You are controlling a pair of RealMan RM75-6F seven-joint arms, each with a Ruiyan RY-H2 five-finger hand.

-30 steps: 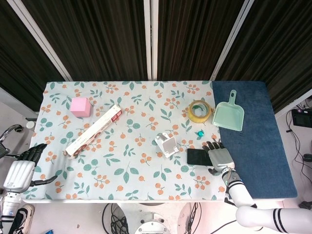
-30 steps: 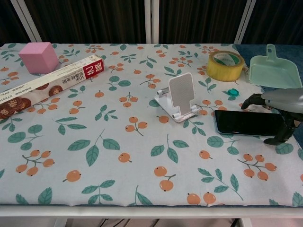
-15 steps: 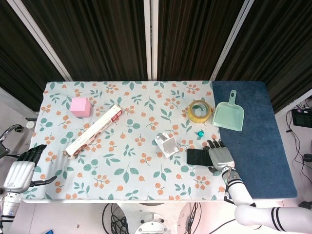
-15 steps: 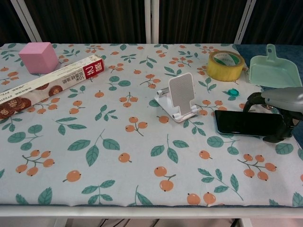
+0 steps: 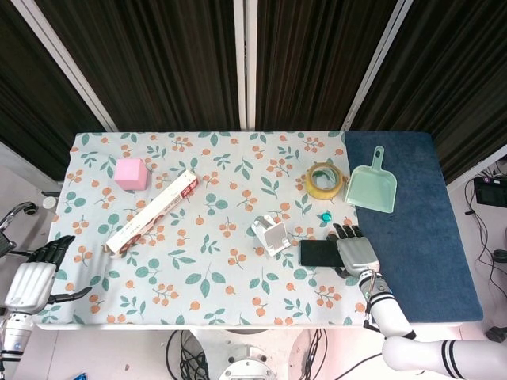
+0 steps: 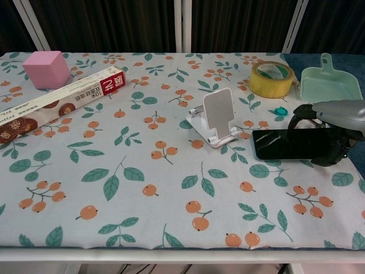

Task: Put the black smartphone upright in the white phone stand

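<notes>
The black smartphone (image 5: 318, 252) (image 6: 288, 144) lies flat-side up just right of the white phone stand (image 5: 273, 235) (image 6: 217, 117), its right end inside my right hand (image 5: 356, 253) (image 6: 336, 131). That hand grips the phone's right end, fingers over the far edge and thumb at the near edge. The phone looks slightly raised off the cloth. The stand sits upright and empty near the table's middle. My left hand (image 5: 32, 277) hangs off the table's left front corner, fingers apart and holding nothing.
A pink cube (image 5: 131, 173) (image 6: 47, 68) and a long printed box (image 5: 153, 212) (image 6: 57, 103) lie at the left. Yellow tape (image 5: 324, 180) (image 6: 272, 79), a small teal cap (image 5: 325, 214) (image 6: 279, 111) and a green dustpan (image 5: 371, 187) (image 6: 331, 84) sit behind the phone. A blue mat (image 5: 420, 222) covers the right end.
My right hand has closed on the phone's right end and shifted it a little left toward the stand, lifting it slightly. The left hand has not moved.
</notes>
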